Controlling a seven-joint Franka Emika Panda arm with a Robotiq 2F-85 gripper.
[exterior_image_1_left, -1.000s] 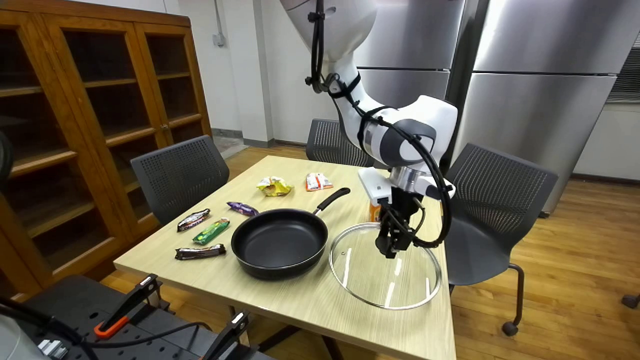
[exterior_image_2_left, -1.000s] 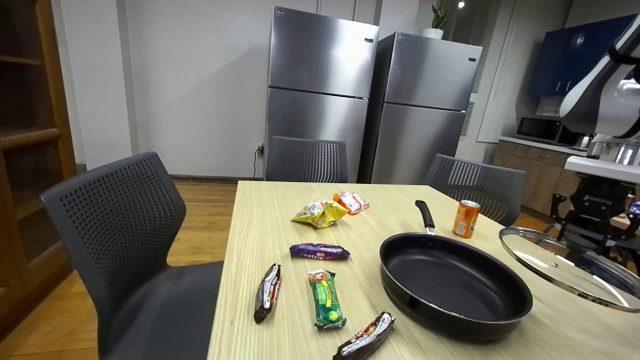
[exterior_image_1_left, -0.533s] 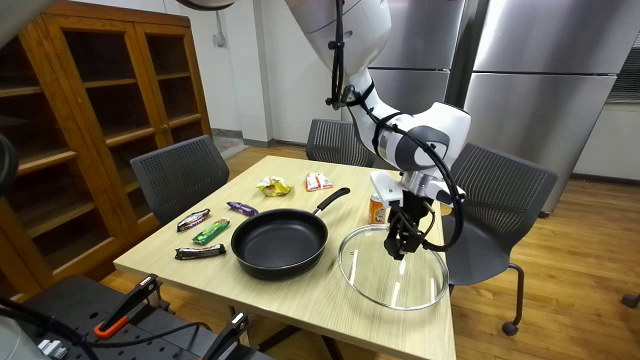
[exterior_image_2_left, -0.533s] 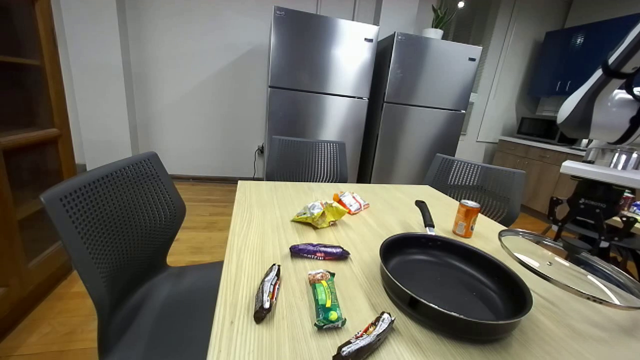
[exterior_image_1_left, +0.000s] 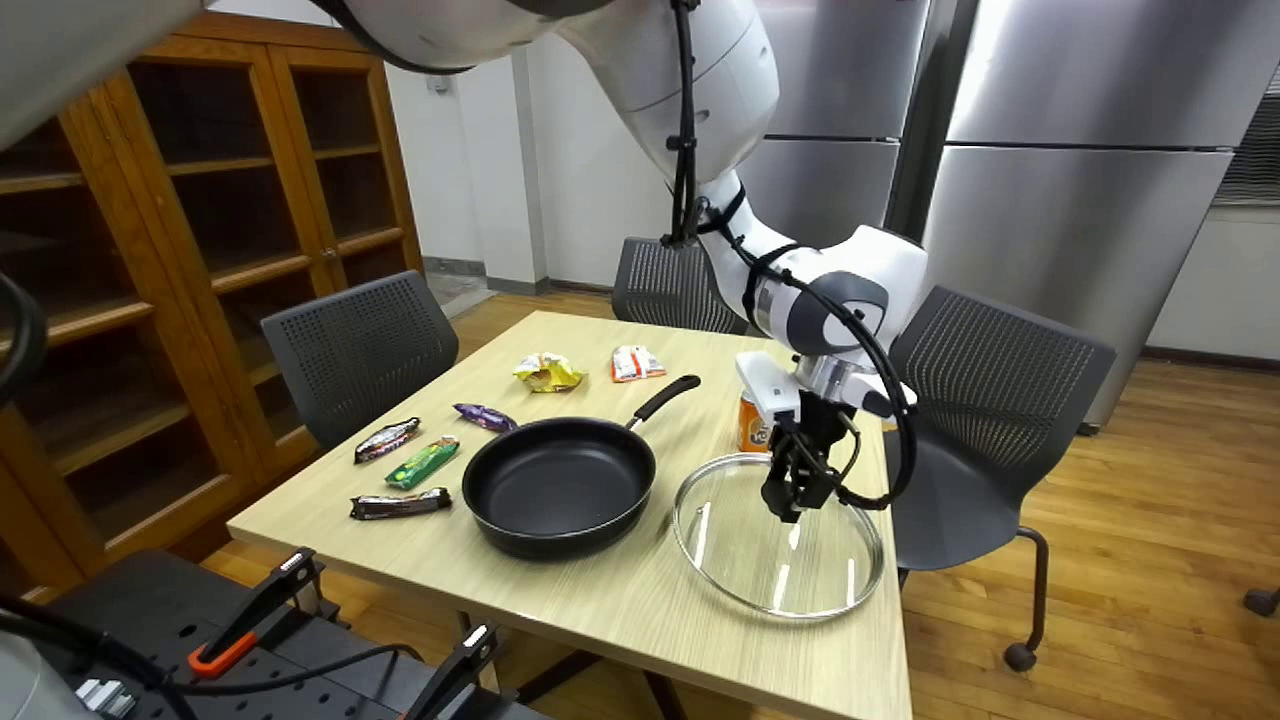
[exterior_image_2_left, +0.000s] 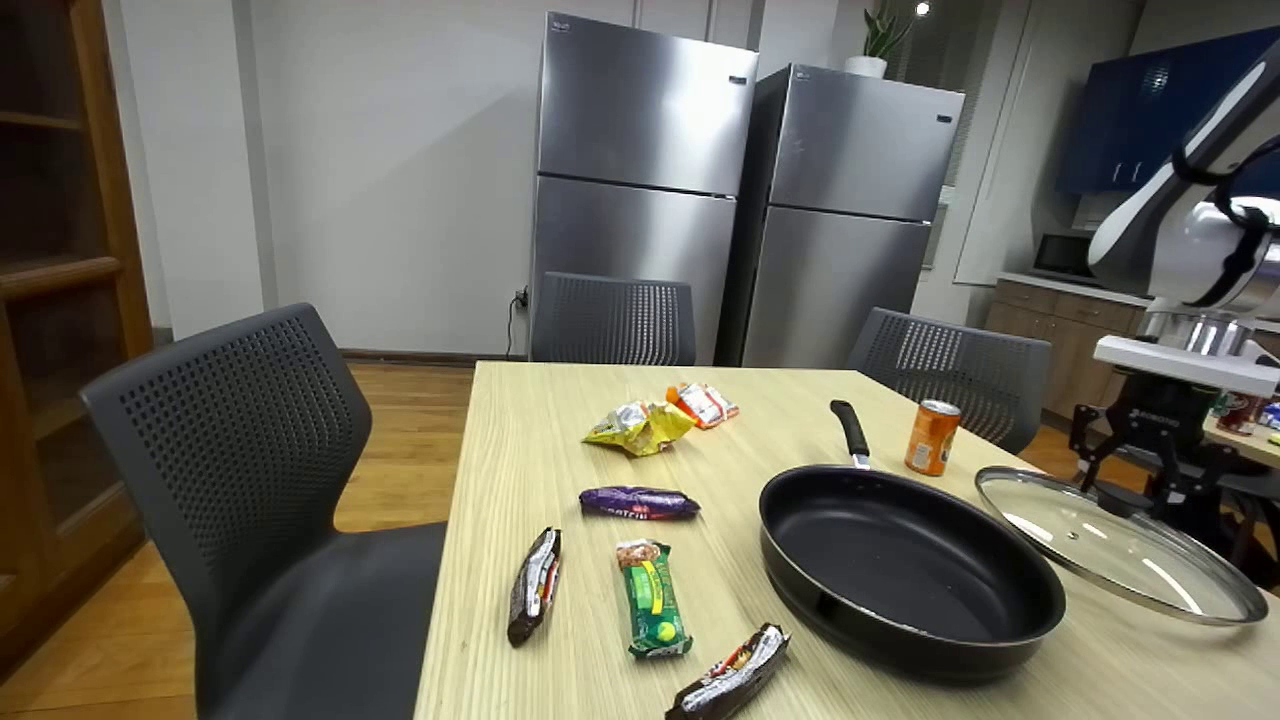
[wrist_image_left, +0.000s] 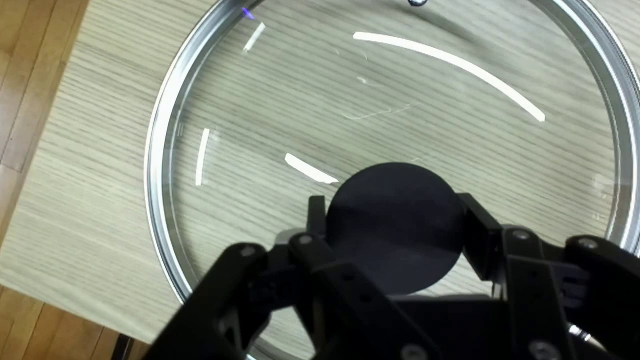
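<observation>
In an exterior view, the table (exterior_image_2_left: 530, 440) bears a yellow wrapper (exterior_image_2_left: 640, 428) and an orange-white packet (exterior_image_2_left: 703, 405) towards its far edge, an upright can (exterior_image_2_left: 932, 438) near its right edge, and a purple bar (exterior_image_2_left: 640, 503), a green bar (exterior_image_2_left: 653, 600) and two dark bars (exterior_image_2_left: 535, 585) on its left half. Three chairs (exterior_image_2_left: 240, 410) stand around it and two fridges (exterior_image_2_left: 640, 230) behind it, one topped by a plant (exterior_image_2_left: 882, 38). In both exterior views, a wooden cabinet (exterior_image_1_left: 260, 275) stands left of it.

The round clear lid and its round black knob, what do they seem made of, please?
Round clear lid: probably glossy glass, since the pale tabletop shows through under sharp glare; its shiny silver rim looks metallic. Round black knob: likely matte plastic or rubber, its top nearly without glare.
</observation>
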